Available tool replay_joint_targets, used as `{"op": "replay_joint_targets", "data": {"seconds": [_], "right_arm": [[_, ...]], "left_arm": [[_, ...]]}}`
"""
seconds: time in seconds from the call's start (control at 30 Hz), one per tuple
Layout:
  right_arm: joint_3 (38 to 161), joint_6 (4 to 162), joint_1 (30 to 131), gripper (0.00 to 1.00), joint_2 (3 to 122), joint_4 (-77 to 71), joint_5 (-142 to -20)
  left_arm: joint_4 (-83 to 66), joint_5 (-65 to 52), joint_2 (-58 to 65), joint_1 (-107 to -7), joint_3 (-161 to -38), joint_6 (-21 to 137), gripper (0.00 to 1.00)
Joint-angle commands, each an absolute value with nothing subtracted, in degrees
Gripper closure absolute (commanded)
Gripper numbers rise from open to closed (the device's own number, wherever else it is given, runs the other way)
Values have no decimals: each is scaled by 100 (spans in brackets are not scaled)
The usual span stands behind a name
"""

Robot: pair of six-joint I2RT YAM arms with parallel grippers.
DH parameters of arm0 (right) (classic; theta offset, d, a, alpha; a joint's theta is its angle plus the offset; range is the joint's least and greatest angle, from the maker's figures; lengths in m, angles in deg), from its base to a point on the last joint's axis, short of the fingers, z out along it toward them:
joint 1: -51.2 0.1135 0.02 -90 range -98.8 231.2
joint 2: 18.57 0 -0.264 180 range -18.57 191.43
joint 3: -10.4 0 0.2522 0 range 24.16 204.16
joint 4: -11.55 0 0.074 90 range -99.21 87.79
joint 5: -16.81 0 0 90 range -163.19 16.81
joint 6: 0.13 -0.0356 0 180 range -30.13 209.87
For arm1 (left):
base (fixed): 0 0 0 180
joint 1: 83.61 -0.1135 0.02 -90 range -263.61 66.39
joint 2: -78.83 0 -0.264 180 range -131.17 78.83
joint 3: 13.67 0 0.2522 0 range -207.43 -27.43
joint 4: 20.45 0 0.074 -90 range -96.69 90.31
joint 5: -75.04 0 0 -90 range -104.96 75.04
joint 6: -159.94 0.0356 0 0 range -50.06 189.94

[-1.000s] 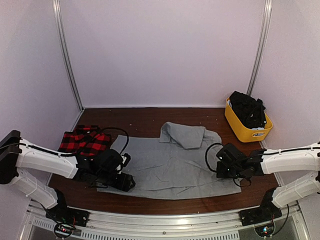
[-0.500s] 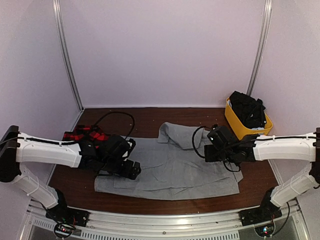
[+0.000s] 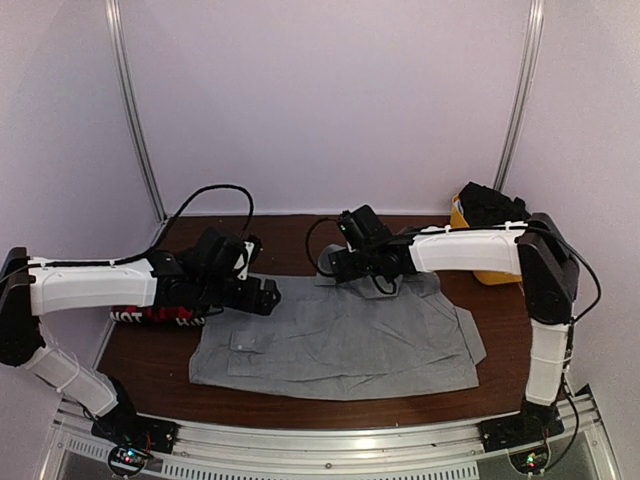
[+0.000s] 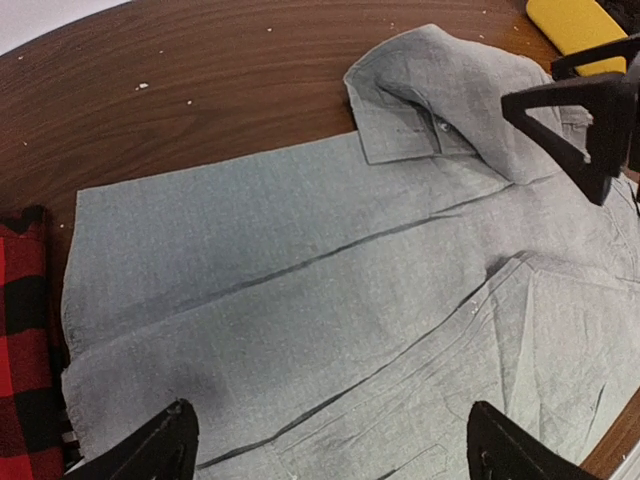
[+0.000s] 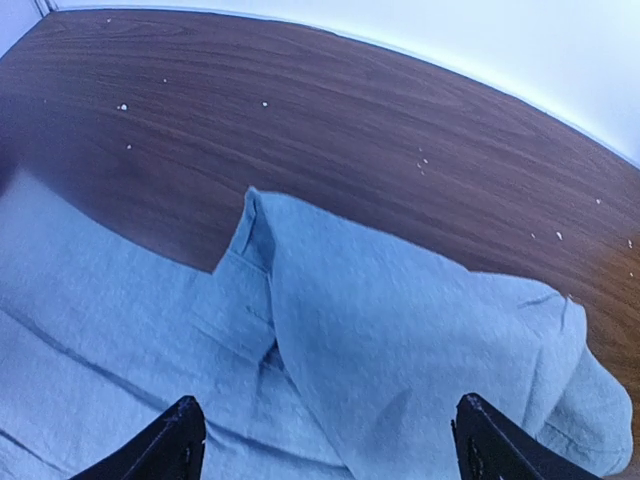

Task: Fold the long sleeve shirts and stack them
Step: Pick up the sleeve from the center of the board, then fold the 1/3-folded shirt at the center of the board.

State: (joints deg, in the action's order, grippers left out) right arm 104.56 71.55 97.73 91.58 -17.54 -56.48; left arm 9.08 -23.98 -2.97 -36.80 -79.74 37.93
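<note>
End effectors (image 4: 335, 448) (image 5: 325, 442) gape released above grey shirt (image 3: 340, 335); yellow bin (image 4: 578, 22) holds dark clothes (image 3: 487, 204).

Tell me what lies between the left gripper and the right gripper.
Only the grey shirt: flat cloth out from the left gripper, then a sleeve cuff just before the right gripper. The left wrist view shows it.

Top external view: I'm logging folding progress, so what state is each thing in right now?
Plain grey button-up shirt: spread out, not yet folded small, far end humped up.
Red-and-black plaid shirt: bundled beside the grey shirt.
Yellow plastic bin: holding dark clothes.
Left gripper: open, empty, over the grey shirt.
Right gripper: open, empty, over the grey shirt's humped far end.
</note>
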Motion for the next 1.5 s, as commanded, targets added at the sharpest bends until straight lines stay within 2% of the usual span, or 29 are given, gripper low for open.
{"op": "replay_joint_targets", "data": {"seconds": [0.0,0.2,0.27,0.57,0.67,0.9,1.13,1.3,1.47], "right_arm": [[11431,7556,9743,13,10033,-2296,-5384],[12297,7602,9712,16,10872,-2850,-4775],[12511,7597,9664,22,11031,-3040,-4544],[12391,7651,9129,81,10465,-3107,-4361],[12132,7662,8928,92,10019,-3048,-4552],[11064,7656,8431,100,8497,-2702,-5566],[9918,7834,8153,100,7240,-2387,-7057],[9184,7419,8038,100,6506,-1983,-7379],[8104,6507,8038,100,5816,-954,-7666]], "left_arm": [[640,-2132,-75,-3839,-7735,3891,5],[598,-2104,36,-3929,-7527,3885,5],[581,-2100,51,-3939,-7502,3875,5],[562,-2143,16,-4045,-7462,3907,4],[548,-2097,5,-4148,-7494,3983,4],[640,-1934,-140,-4544,-7884,4426,5],[668,-1285,-384,-5114,-8456,5014,5],[479,-767,-692,-5258,-8743,5562,5],[1236,-406,-1570,-5273,-9686,6724,5]]}}
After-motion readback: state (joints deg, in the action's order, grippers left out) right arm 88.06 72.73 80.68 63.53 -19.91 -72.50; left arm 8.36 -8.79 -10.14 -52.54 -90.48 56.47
